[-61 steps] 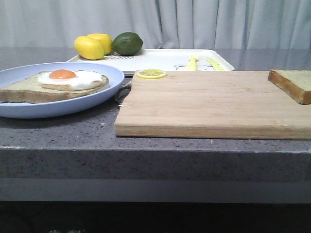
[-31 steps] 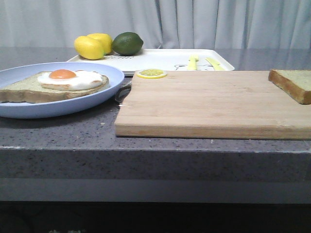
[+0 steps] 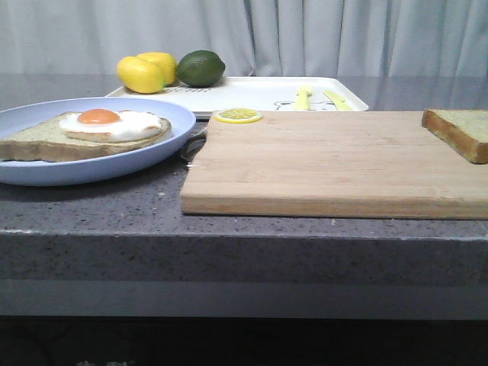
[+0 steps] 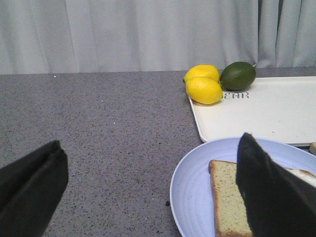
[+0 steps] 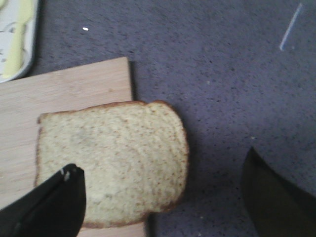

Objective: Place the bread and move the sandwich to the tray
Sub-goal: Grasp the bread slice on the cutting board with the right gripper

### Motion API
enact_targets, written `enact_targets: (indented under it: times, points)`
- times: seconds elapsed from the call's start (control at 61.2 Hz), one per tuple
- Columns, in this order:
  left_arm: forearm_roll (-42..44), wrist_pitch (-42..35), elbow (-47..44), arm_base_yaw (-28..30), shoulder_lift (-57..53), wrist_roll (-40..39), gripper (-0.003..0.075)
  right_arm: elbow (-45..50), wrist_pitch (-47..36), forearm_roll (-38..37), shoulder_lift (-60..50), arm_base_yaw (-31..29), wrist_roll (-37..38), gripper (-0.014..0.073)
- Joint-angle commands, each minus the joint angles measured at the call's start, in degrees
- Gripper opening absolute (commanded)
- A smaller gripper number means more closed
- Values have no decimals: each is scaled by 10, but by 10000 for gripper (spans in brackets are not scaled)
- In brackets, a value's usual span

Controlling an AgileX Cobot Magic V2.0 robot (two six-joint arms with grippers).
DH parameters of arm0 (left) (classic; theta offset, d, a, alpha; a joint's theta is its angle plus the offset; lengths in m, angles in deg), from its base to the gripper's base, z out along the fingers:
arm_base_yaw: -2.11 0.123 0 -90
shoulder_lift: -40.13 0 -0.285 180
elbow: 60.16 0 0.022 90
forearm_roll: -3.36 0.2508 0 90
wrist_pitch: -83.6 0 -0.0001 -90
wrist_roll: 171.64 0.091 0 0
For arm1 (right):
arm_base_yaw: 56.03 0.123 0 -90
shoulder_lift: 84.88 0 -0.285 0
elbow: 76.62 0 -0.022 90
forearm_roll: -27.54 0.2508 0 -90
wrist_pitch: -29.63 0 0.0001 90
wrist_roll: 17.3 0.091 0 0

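Observation:
The bread (image 3: 460, 131) lies at the right end of the wooden cutting board (image 3: 328, 160), overhanging its edge. In the right wrist view the bread (image 5: 111, 160) lies below my open right gripper (image 5: 163, 197), one finger over the slice, the other over the counter. The sandwich (image 3: 91, 131), a slice with a fried egg, sits on the pale blue plate (image 3: 164, 145) at the left. My left gripper (image 4: 148, 192) is open above the plate's (image 4: 197, 187) left rim, one finger over the slice (image 4: 228, 197). The white tray (image 3: 259, 93) stands behind. No gripper shows in the front view.
Two lemons (image 3: 145, 72) and a lime (image 3: 200, 68) sit at the tray's far left corner. Yellow utensils (image 3: 303, 97) lie on the tray. A lemon slice (image 3: 237, 116) rests at the board's far edge. Grey curtain behind; the counter's front edge is near.

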Motion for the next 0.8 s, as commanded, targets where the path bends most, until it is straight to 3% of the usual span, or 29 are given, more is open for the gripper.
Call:
enact_targets:
  times: [0.0, 0.18, 0.556, 0.703, 0.784]
  points:
    - [-3, -47, 21, 0, 1, -1, 673, -44, -11, 3, 39, -29, 2, 642]
    - [-3, -47, 21, 0, 1, -1, 673, -98, 43, 49, 135, -49, -69, 642]
    - [-3, -47, 21, 0, 1, -1, 673, -146, 150, 295, 264, -106, -279, 642]
    - [-3, -47, 21, 0, 1, -1, 673, -146, 172, 346, 278, -105, -313, 640]
    - [-3, -47, 21, 0, 1, -1, 673, -146, 175, 347, 278, -105, -313, 584]
